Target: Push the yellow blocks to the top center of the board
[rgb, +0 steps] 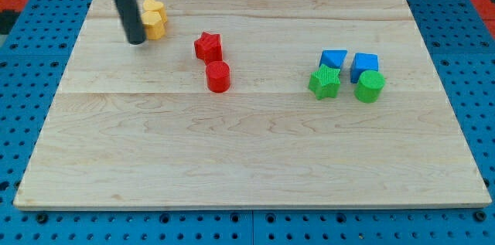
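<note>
Yellow blocks, two of them, touching one another near the top-left corner of the wooden tabletop; a heart above a hexagon. Just beside the pair on the view's left, my tip, planted on the wood about level with the lower yellow block's bottom edge, close to it but perhaps not quite touching. No claw anywhere in view, only a bare dark rod, so nothing released, clenched or grasping to report.

Nearer the middle of the same view, a red star with a red cylinder just below it. Well apart on the view's right, two blue blocks above a green star and a green cylinder.

Step in hand, by the look of it: starting the push toward the view's right, along the top edge.

Best handled slowly. Shift up a little first, toward the seam between the two yellow blocks, to drive both as one; too low a contact likely to spin the lower block and split the pair. Hold a line above the red star, clear of it. Correct early on any drift toward the top rim. Stop at mid-width, short of the edge.
</note>
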You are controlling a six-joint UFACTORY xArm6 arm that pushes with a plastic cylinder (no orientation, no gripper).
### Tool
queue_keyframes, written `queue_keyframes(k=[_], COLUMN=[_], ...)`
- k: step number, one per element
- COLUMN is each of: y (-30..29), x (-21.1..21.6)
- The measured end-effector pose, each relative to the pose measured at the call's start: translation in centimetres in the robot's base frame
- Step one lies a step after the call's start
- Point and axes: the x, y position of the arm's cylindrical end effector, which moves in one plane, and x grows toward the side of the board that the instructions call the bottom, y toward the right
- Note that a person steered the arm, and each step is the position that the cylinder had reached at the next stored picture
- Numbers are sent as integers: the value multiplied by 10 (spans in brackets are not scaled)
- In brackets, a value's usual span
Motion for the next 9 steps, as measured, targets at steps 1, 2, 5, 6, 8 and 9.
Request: queue_keyframes(k=[1,2,5,6,8,9], y=[20,118,134,81,155,186], x=[-16,-24,-20,-12,-82,-82])
